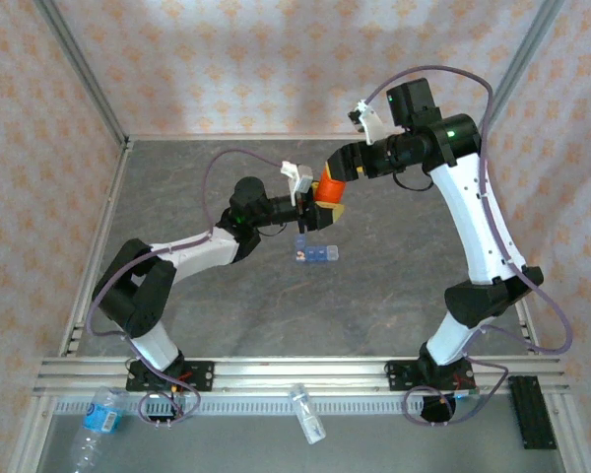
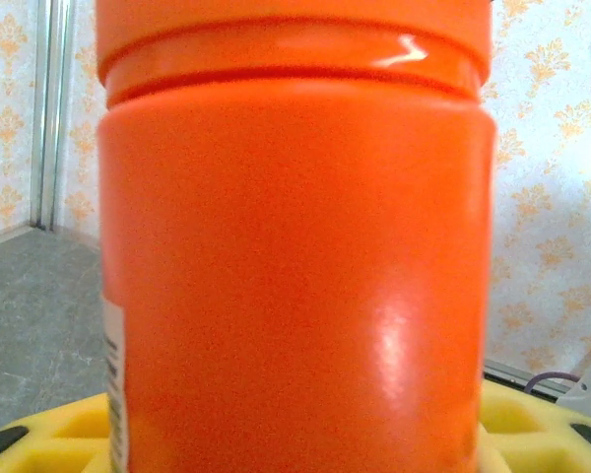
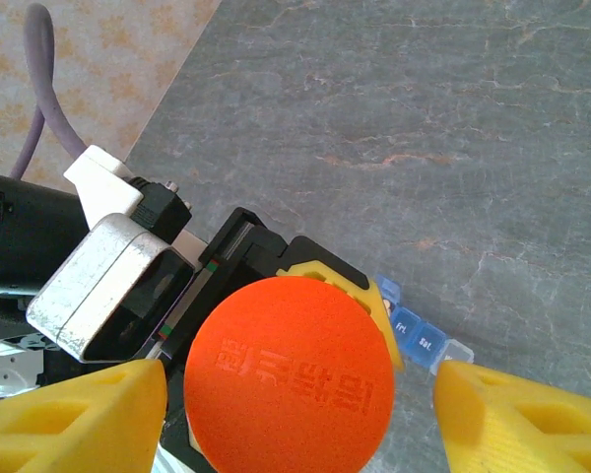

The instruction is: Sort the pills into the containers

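Note:
An orange vial (image 1: 327, 190) with an orange cap (image 3: 289, 384) hangs upright above the grey table. My left gripper (image 1: 318, 204) is shut on its body, and its yellow fingers (image 2: 59, 439) show on both sides of the vial (image 2: 295, 256). From the upper right, my right gripper (image 1: 335, 172) reaches over the cap. It (image 3: 297, 419) is open, with a yellow finger (image 3: 74, 419) on each side of the cap and small gaps between. The blue containers strip (image 1: 315, 252) lies on the table below the vial (image 3: 419, 333), slightly to its near side. Any pills in the vial are hidden.
A clear water bottle (image 1: 97, 419) and a small clear bottle (image 1: 307, 414) lie on the near ledge, in front of the arm bases. A black block (image 1: 532, 412) sits at the near right. Metal frame posts and patterned walls close in the table (image 1: 404, 296).

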